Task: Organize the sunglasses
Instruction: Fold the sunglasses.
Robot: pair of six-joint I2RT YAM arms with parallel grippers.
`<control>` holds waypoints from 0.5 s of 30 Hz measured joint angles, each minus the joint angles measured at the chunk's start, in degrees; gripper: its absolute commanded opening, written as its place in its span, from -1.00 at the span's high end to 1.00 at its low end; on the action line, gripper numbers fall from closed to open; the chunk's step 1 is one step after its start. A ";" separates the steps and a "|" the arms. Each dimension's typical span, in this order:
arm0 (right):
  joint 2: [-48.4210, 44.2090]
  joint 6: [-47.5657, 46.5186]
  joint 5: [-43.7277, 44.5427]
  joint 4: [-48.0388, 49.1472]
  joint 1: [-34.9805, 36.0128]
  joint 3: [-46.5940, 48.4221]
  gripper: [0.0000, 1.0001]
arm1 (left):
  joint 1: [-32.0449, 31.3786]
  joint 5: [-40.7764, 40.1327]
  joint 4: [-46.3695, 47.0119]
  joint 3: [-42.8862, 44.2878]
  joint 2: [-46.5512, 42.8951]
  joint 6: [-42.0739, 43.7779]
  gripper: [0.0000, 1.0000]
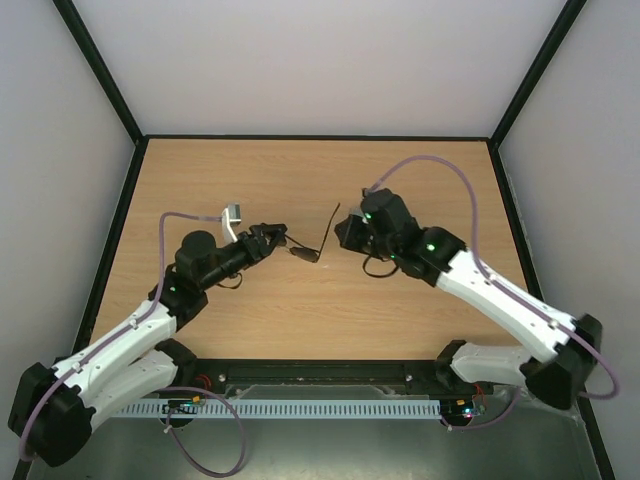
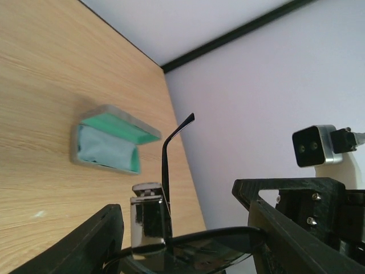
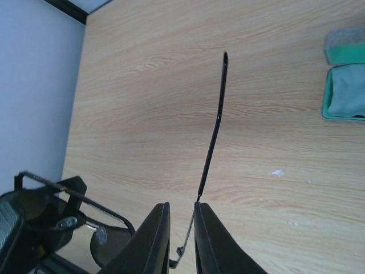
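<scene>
Right gripper fingers sit close together, with the sunglasses temple arm running up between them over the wooden table. Lenses are lower left, open green-lined case far right.

Sunglasses between left pincer, right pincer

The sunglasses are a small dark pair with round lenses and a thin wire frame, raised over the middle of the counter. One long temple arm is swung open, slanting toward the far wall.
</scene>
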 measured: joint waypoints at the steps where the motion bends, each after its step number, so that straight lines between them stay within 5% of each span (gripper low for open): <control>1: -2.25 -0.76 -0.04 -1.16 -0.07 -0.48 0.73 | 0.37 2.03 -0.37 0.90 -0.04 0.50 -0.20; 7: -12.07 -3.19 0.07 -7.15 -0.22 -6.80 0.80 | 1.05 13.75 -2.58 3.85 0.13 2.82 -0.21; 15: -10.25 -4.46 -0.42 -10.29 -0.26 -10.49 0.83 | 1.18 23.80 -4.66 5.31 1.97 5.07 -0.22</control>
